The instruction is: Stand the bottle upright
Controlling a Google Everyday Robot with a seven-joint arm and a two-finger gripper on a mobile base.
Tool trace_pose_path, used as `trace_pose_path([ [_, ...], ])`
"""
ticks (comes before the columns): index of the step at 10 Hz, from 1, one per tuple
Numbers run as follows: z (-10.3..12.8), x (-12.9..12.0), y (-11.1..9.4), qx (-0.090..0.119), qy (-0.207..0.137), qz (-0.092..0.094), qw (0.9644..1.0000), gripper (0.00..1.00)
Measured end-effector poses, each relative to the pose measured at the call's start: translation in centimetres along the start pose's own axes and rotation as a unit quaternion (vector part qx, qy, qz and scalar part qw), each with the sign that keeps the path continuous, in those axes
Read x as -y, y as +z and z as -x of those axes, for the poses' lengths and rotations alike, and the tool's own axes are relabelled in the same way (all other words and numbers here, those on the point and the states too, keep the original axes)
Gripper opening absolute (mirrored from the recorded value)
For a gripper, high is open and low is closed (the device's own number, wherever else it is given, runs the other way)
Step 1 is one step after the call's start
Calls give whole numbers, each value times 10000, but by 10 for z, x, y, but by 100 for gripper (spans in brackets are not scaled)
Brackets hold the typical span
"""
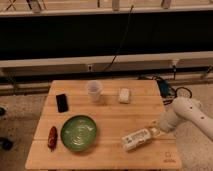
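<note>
The bottle (137, 139) is whitish with a pale label and lies on its side on the wooden table (107, 112), near the front right, with its neck pointing right and slightly away. My gripper (156, 130) is at the end of the white arm (189, 117), which reaches in from the right. It is low over the table, right at the bottle's neck end. I cannot tell whether it touches the bottle.
A green bowl (78, 133) sits left of the bottle, with a red object (52, 137) beside it at the left edge. A black phone (62, 102), a clear cup (93, 91) and a small white block (124, 95) stand further back. Cables lie on the floor at the right.
</note>
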Motion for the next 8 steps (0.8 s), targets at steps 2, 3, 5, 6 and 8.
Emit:
trace_pose_path([
  [2,6,5,-18,-177,-62,-17,9998,1],
  [3,11,10,-27,-289,-125,-30,9995,0],
  [5,18,17,-41,-510,-229,-43,9984,0],
  [6,23,22,-48,-633,-306,-50,9975,0],
  [8,31,29,-57,-794,-412,-81,9960,0],
])
